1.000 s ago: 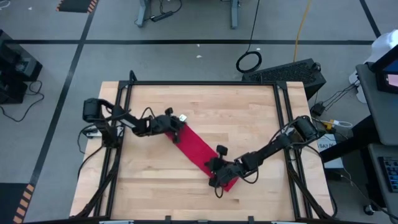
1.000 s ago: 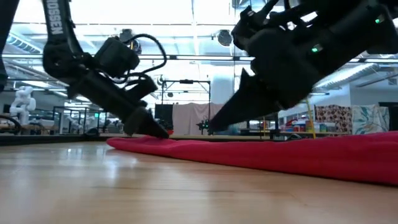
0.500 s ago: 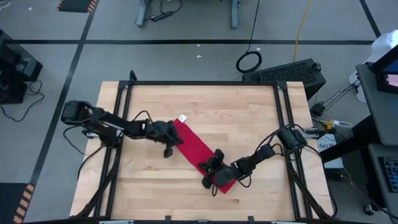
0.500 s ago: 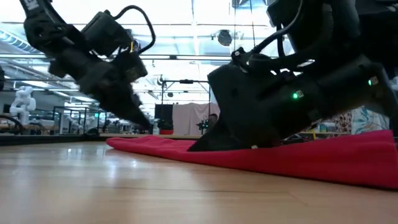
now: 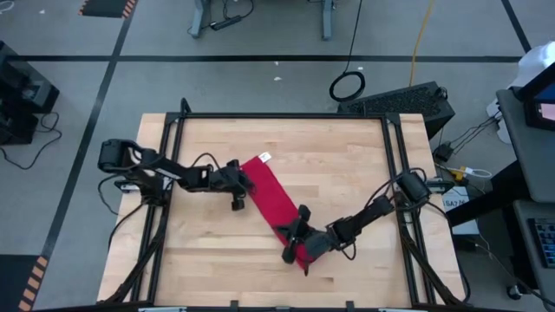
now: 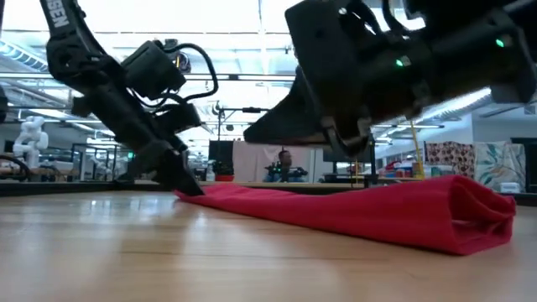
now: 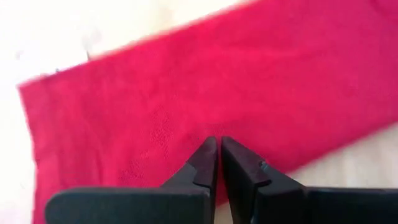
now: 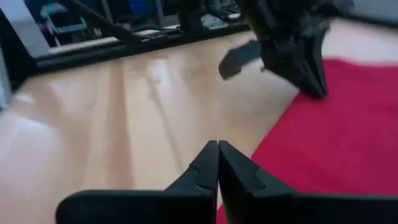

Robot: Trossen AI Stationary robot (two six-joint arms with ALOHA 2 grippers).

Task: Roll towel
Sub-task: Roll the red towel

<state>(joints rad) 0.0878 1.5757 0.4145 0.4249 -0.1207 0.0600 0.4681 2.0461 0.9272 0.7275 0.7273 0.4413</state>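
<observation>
The red towel [image 5: 276, 204] lies flat on the wooden table as a long strip running from far left to near right. Its white tag [image 5: 264, 157] is at the far end. Its near end [image 6: 480, 220] is open, with its layers a little apart. My left gripper [image 5: 244, 185] is shut, with its tips down on the towel's far part [image 7: 186, 106]. My right gripper [image 5: 291, 236] is shut and hovers over the towel's near part, above the cloth in the low view [image 6: 252, 134]. My left gripper presses its shut fingertips [image 7: 209, 148] down on the towel's far part, close to its left long edge [image 6: 195, 193]. The fingers slant down from the table's left side. The cloth under them lies flat on the table.
A dark metal frame [image 5: 286, 116] runs around the wooden table top [image 5: 347, 165]. Bare wood lies to the right of and beyond the towel. Beyond the table the low view shows the room, with a person [image 6: 286, 162] far off.
My right gripper came down onto the towel's near part, then rose clear of it. The towel's near end has moved a little to the left. The far end with the tag has slid a little toward the far right. My left gripper stays low at the far end.
</observation>
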